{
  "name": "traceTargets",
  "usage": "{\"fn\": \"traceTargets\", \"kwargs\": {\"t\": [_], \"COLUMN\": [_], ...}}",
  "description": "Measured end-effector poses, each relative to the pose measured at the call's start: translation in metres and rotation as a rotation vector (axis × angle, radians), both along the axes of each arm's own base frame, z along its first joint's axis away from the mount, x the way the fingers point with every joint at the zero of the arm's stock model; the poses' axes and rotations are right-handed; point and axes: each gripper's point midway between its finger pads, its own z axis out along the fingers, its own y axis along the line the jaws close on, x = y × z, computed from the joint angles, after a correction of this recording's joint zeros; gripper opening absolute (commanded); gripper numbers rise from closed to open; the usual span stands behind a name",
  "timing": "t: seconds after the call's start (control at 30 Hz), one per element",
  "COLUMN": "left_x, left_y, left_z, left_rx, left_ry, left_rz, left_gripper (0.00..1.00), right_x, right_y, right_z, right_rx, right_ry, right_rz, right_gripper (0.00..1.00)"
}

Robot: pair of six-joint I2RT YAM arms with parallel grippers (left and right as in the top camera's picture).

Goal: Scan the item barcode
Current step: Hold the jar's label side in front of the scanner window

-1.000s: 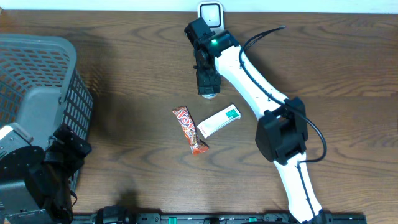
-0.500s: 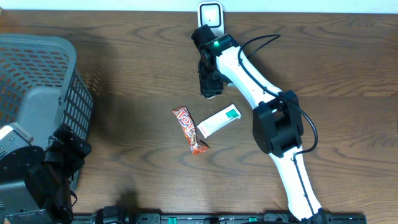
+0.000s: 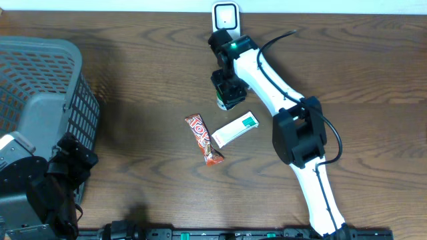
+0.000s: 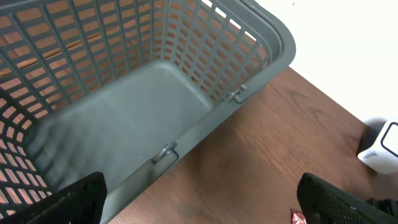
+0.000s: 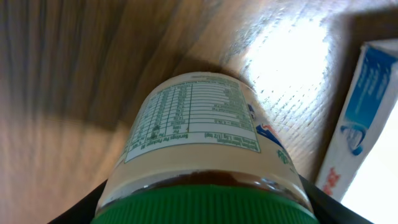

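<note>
A jar [image 5: 199,134] with a green lid and a cream label fills the right wrist view, its nutrition panel facing the camera; no barcode shows. My right gripper [image 3: 227,91] is shut on the jar [image 3: 223,101] near the lid, with dark fingers [image 5: 84,210] on both sides. The jar's base is close to the wooden table. The white scanner [image 3: 225,15] stands at the table's far edge, just beyond the gripper. My left gripper [image 4: 199,202] stands open with nothing between its fingers, next to the basket.
A grey mesh basket [image 3: 40,87] takes up the left side of the table. A white and blue toothpaste box [image 3: 235,129] and a red chocolate bar [image 3: 203,139] lie just in front of the jar. The box [image 5: 364,106] lies close to the jar's right.
My right gripper has closed from wide open onto the jar and shifted slightly to the right and nearer. The left arm has not moved.
</note>
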Motion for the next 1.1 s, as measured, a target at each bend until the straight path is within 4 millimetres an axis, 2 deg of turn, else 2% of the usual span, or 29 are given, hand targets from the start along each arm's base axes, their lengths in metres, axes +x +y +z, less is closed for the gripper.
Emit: {"fn": "traceTargets", "kwargs": {"t": [0.17,0.27,0.4,0.5,0.67,0.9,1.0,1.1], "left_x": [0.000,0.000,0.000,0.000,0.000,0.000,0.000,0.000], "left_y": [0.000,0.000,0.000,0.000,0.000,0.000,0.000,0.000], "left_z": [0.000,0.000,0.000,0.000,0.000,0.000,0.000,0.000], "left_rx": [0.000,0.000,0.000,0.000,0.000,0.000,0.000,0.000], "left_ry": [0.000,0.000,0.000,0.000,0.000,0.000,0.000,0.000], "left_rz": [0.000,0.000,0.000,0.000,0.000,0.000,0.000,0.000], "left_gripper": [0.98,0.98,0.98,0.98,0.98,0.98,0.98,0.98], "right_x": [-0.016,-0.027,-0.026,-0.024,-0.028,-0.041,-0.039,-0.023], "right_y": [-0.011,-0.021,-0.027,-0.024,-0.008,0.003,0.004,0.010], "right_z": [0.006,0.014,0.028,0.037,0.053,0.071,0.072,0.070], "right_rx": [0.110,0.199,0.345,0.439,0.606,0.756,0.770,0.771], "right_ry": [0.066,0.114,0.096,0.062,-0.002,-0.016,-0.039,-0.140], "right_rz": [0.293,0.391,0.491,0.552,0.669,0.725,0.745,0.796], "right_gripper": [0.45,0.46,0.48,0.49,0.50,0.48,0.48,0.49]}}
